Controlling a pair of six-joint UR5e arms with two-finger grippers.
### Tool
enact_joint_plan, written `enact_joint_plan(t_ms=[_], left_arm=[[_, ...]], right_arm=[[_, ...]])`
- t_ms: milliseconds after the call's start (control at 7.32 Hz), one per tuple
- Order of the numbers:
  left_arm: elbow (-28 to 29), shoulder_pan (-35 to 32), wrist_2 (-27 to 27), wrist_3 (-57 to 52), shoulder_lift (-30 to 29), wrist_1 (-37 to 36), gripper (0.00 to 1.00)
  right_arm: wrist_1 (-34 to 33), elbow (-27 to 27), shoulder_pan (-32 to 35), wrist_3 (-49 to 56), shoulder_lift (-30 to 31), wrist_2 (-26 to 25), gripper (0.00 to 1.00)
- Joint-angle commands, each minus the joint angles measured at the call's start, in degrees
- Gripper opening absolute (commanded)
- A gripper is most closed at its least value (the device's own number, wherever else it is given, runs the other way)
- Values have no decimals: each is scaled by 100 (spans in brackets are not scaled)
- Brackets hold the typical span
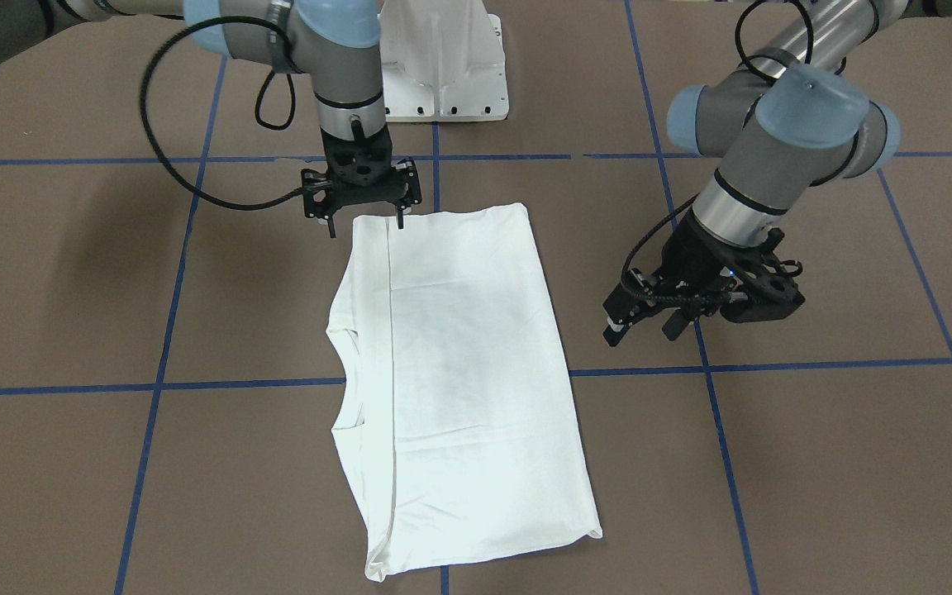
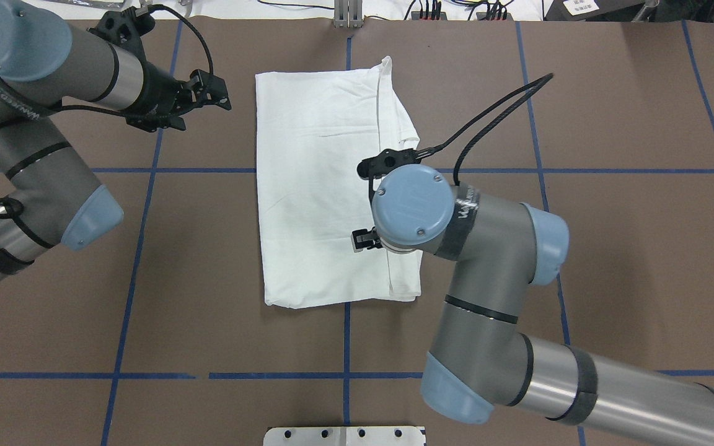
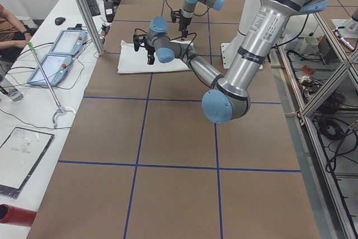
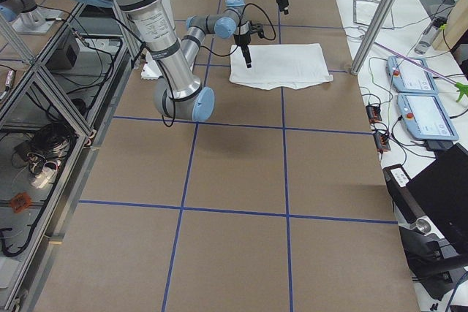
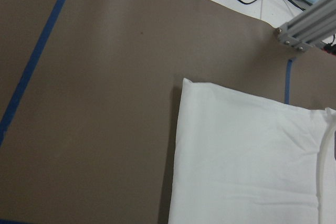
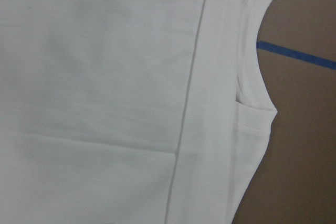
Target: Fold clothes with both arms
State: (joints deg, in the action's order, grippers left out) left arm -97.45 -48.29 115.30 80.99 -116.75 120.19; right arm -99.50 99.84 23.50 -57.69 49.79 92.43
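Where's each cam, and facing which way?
Front-facing: across table, facing robot; right arm, left arm, base, shirt.
Overhead: behind robot, looking down; both arms.
Exterior left: table end; left arm near.
Exterior right: opposite end; right arm near.
Left wrist: shirt corner; no arm.
Right wrist: shirt neckline; no arm.
All six share the shirt.

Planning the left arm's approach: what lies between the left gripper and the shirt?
Only bare brown table. The overhead view shows an empty strip between the left gripper and the white shirt, and the front-facing view agrees.
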Motion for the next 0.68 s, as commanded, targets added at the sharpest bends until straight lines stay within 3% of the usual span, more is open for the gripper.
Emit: enact_joint_plan(t_ms=[0, 546], left_arm=[[-178, 223, 2, 215, 108, -4, 100], [-72, 259, 28, 215, 82, 5, 100]], right_arm=[[-8, -263, -135, 301, -49, -58, 100], [-8, -298, -284, 548, 188, -14, 100]])
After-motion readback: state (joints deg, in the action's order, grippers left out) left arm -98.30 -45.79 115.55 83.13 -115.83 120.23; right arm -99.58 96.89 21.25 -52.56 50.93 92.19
